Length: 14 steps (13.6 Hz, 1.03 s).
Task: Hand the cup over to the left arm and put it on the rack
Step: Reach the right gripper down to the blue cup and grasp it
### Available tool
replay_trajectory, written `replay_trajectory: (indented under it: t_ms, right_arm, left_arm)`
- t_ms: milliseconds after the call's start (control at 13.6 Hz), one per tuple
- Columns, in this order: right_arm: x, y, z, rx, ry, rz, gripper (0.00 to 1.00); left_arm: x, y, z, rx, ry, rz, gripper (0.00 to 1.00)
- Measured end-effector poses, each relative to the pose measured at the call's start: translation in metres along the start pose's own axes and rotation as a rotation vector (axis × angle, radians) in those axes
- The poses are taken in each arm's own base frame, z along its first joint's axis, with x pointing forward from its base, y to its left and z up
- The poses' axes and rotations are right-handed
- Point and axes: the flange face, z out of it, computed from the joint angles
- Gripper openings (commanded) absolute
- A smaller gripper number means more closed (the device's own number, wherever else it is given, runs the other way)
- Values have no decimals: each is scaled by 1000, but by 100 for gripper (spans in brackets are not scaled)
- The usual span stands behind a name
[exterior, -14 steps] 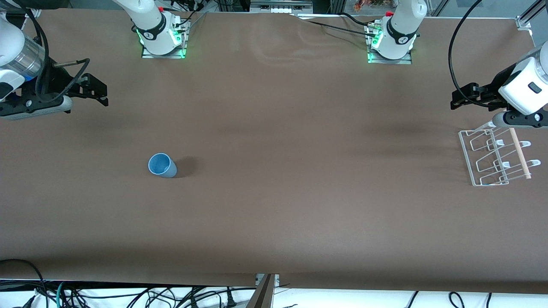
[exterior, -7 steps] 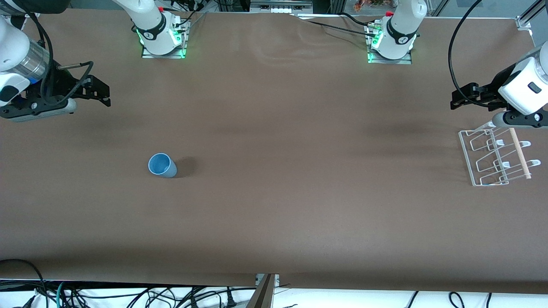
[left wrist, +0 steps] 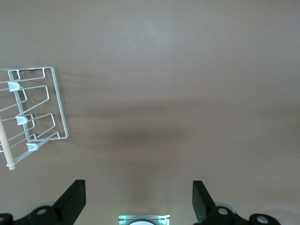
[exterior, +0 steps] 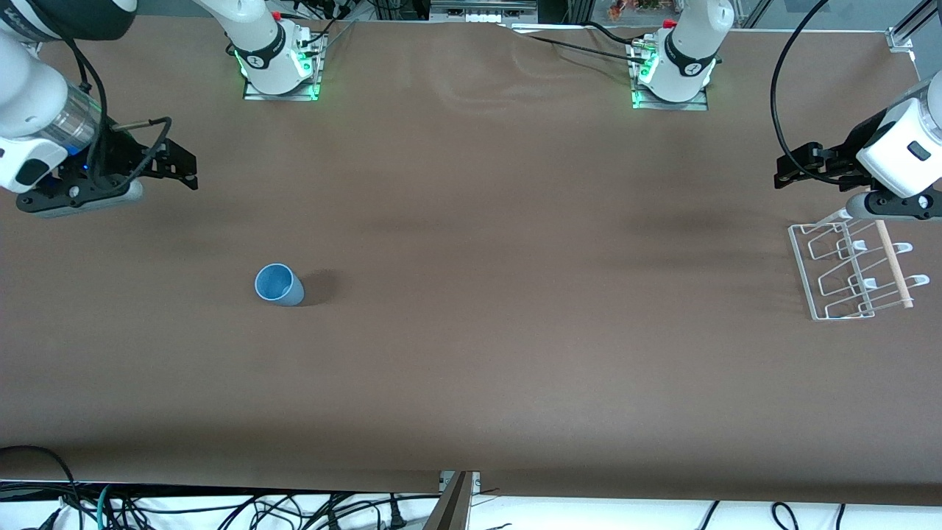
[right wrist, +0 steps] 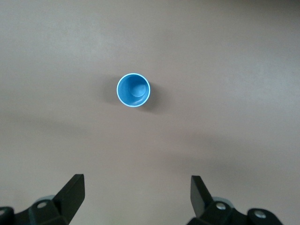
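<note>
While the cup [exterior: 279, 284] is standing upright on the bench [exterior: 471, 353], the right pincer [exterior: 179, 165], gaping wide and empty, is hanging away from the cup and should be lining up squarely over its rim; the left pincer [exterior: 791, 173], equally wide, is waiting far from the cup beside the rack [exterior: 846, 271].

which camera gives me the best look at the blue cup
The right wrist view: the cup sits upright mid-frame, seen straight down its open mouth. The front view shows it small on the table. The left wrist view misses it.

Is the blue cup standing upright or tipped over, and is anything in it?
Upright and empty. The cup stands on its base on the table, mouth up; the right wrist view looks straight into its round rim at a bare bottom.
</note>
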Motion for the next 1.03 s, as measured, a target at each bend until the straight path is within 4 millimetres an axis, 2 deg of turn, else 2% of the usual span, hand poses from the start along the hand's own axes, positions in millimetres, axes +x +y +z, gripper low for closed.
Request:
replay_trajectory:
  t_ms: [147, 366, 733, 880, 1026]
  right_arm:
    - [4, 0, 34, -2, 18, 0, 100]
    - [11, 2, 98, -4, 15, 1, 100]
    - [46, 5, 199, -15, 24, 6, 99]
    - [56, 4, 234, -19, 34, 3, 99]
    - [62, 4, 259, -21, 39, 2, 99]
  left_arm:
    - [0, 0, 0, 0, 0, 0, 100]
    - [0, 0, 0, 0, 0, 0, 100]
    - [2, 0, -3, -1, 8, 0, 100]
    - [4, 0, -4, -1, 11, 0, 100]
    - [4, 0, -4, -1, 12, 0, 100]
